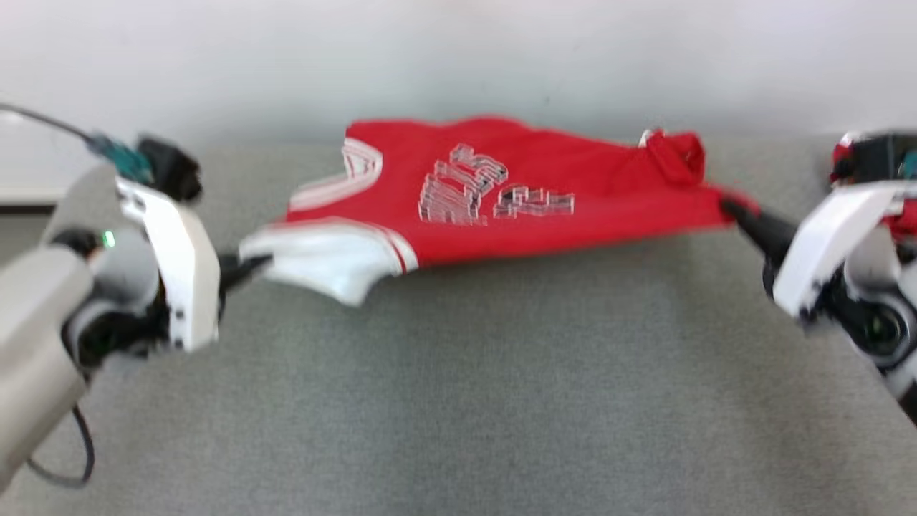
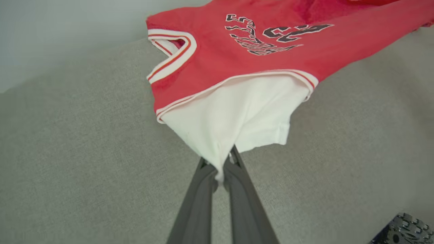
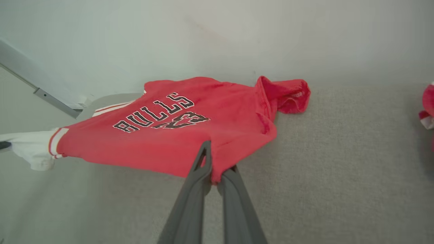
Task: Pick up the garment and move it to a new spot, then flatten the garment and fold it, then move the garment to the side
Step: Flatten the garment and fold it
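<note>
Garment held at two points over the grey cloth-covered surface. The garment is a red jersey with a white sleeve and printed lettering. It lies across the far middle of the surface. Its near edge is lifted clear, with a shadow beneath, and its far edge apparently rests close to the wall.

Handling, as judged: light, thin and wholly limp. It carries no shape of its own, so the span between the holds is taut only while they are kept apart and would slacken into folds otherwise. The knit should not slip readily from a firm pinch, though a hold on a single layer may peel away. The best holds are edges and corners: sleeve end, hem corner, shoulder seams. The far right corner is rolled into a crumple and will probably need pulling out before flattening.

The left gripper has its fingers pressed together on the tip of the white sleeve, which bunches between them in the left wrist view. The right gripper has its fingers pinched on the red hem at the opposite end. Both arms reach in from the sides, low over the surface, with wrists turned inward. The fingers thus point toward one another along the garment's near edge.
</note>
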